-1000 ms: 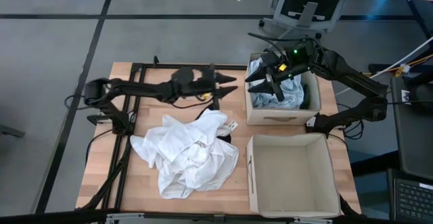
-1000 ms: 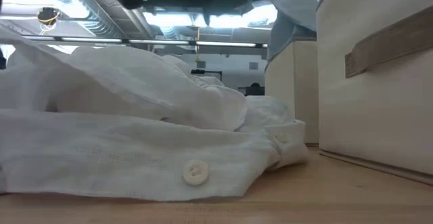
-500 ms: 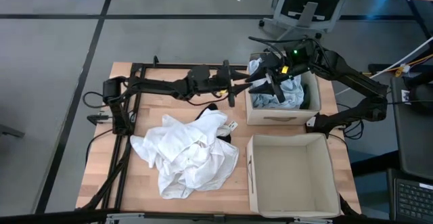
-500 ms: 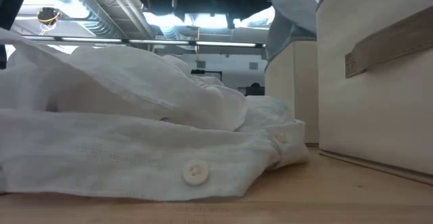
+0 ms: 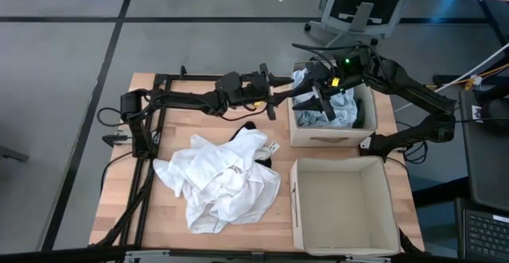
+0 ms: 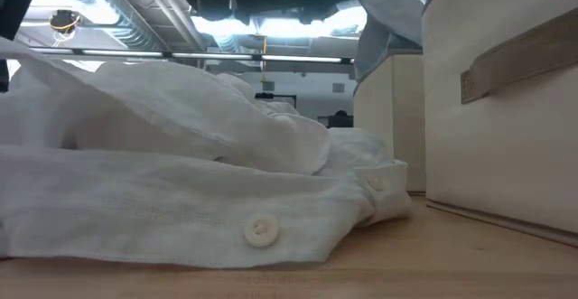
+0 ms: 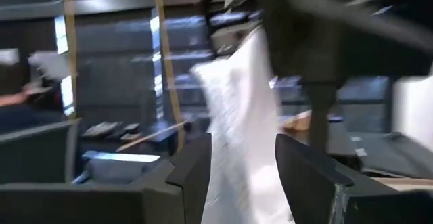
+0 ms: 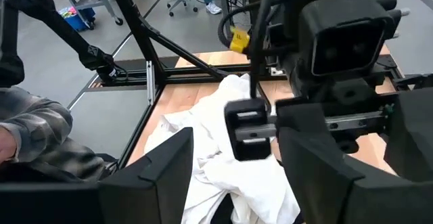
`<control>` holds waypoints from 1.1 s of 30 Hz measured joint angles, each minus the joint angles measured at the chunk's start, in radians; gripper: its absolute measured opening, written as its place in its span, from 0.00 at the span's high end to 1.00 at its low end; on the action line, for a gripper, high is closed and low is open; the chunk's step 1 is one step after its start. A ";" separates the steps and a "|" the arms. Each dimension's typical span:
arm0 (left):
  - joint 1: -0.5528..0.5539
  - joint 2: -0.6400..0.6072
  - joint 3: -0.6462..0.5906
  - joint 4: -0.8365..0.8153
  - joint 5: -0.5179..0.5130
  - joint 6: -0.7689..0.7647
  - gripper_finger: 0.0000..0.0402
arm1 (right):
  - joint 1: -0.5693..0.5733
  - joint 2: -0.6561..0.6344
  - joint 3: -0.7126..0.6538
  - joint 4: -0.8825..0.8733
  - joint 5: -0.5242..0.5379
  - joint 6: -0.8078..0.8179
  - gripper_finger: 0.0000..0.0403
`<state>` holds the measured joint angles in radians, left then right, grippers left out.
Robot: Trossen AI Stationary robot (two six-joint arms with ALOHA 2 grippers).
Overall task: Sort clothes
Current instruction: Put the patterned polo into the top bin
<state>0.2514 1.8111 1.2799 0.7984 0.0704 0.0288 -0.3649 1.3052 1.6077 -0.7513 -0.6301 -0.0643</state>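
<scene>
A pile of white clothes lies on the table's middle, over a black garment; it fills the low view. Pale blue clothes lie in the far beige box and rise above its far left corner. My left gripper is open at that box's left wall. In its wrist view a pale cloth stands beyond the gap between its fingers. My right gripper is open above the box's left part, facing the left arm.
A second beige box stands at the table's near right, its wall close in the low view. A black frame runs along the table's left side. An office chair stands beyond the far edge.
My left arm has stretched out toward the table's right edge, and its gripper has gone up to the far box's left wall, close to my right gripper. The clothes have stayed where they were.
</scene>
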 joint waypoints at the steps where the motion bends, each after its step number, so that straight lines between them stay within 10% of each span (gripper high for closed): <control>1: 0.000 0.000 0.004 0.003 0.026 0.000 0.61 | 0.000 0.000 0.000 0.000 -0.004 -0.007 0.45; 9: 0.000 0.058 0.050 -0.005 0.074 0.010 0.65 | 0.000 0.002 0.000 -0.001 -0.017 -0.050 0.45; 16: 0.011 0.066 0.064 0.001 0.070 0.115 0.97 | 0.000 0.002 0.000 -0.001 -0.017 -0.053 0.45; 33: 0.115 0.065 0.062 -0.238 -0.226 0.180 1.00 | 0.000 -0.009 0.202 -0.169 -0.144 0.034 0.45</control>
<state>0.3664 1.8759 1.3418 0.5604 -0.1554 0.2092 -0.3653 1.2964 1.8100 -0.9206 -0.7742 -0.0300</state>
